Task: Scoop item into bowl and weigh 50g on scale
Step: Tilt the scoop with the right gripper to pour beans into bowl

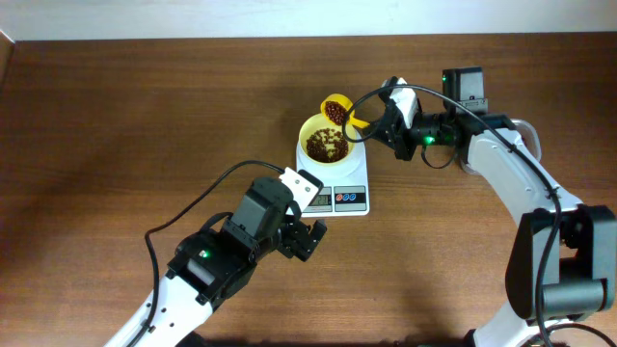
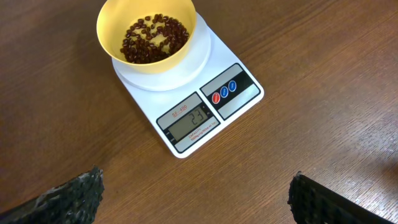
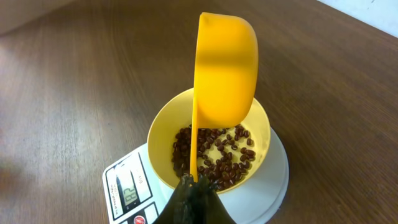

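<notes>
- Right gripper (image 3: 194, 194), clamped on the scoop (image 3: 227, 68), tips it above the bowl (image 2: 107, 34) on the scale (image 2: 249, 99).
- Beans (image 2: 152, 38) in bowl (display seems to read 23): pouring step; next, trickle gently toward 50 g.
- Left gripper (image 2: 196, 208), fingers apart, hovers before the scale.

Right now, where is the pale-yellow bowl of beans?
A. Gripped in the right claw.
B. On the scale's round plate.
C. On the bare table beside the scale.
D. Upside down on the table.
B: the bowl sits upright on the white plate of the scale with beans inside; the right claw grips only the scoop.
</notes>
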`<state>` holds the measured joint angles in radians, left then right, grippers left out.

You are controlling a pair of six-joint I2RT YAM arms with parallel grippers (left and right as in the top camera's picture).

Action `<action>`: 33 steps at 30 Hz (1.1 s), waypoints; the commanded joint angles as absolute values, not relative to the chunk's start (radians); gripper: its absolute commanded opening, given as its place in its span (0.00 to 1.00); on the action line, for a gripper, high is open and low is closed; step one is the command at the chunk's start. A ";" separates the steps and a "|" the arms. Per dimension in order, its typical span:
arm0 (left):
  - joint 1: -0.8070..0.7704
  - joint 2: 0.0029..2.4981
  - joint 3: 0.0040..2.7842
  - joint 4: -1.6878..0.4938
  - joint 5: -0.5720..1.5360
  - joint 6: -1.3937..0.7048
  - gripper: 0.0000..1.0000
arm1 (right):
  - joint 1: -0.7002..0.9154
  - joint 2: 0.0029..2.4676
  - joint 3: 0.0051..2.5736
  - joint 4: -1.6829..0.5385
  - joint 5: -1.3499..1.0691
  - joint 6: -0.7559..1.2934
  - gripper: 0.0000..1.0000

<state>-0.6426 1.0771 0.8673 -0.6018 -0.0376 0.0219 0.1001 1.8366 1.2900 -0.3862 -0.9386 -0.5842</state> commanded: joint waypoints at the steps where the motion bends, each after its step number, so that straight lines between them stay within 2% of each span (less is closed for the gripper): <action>1: -0.638 1.066 0.862 -0.600 -0.045 0.012 0.99 | 0.105 1.845 1.294 -0.386 -0.937 -0.599 0.04; 33: -0.638 1.066 0.862 -0.600 -0.045 0.012 0.99 | 0.105 1.845 1.294 -0.385 -0.869 -0.802 0.04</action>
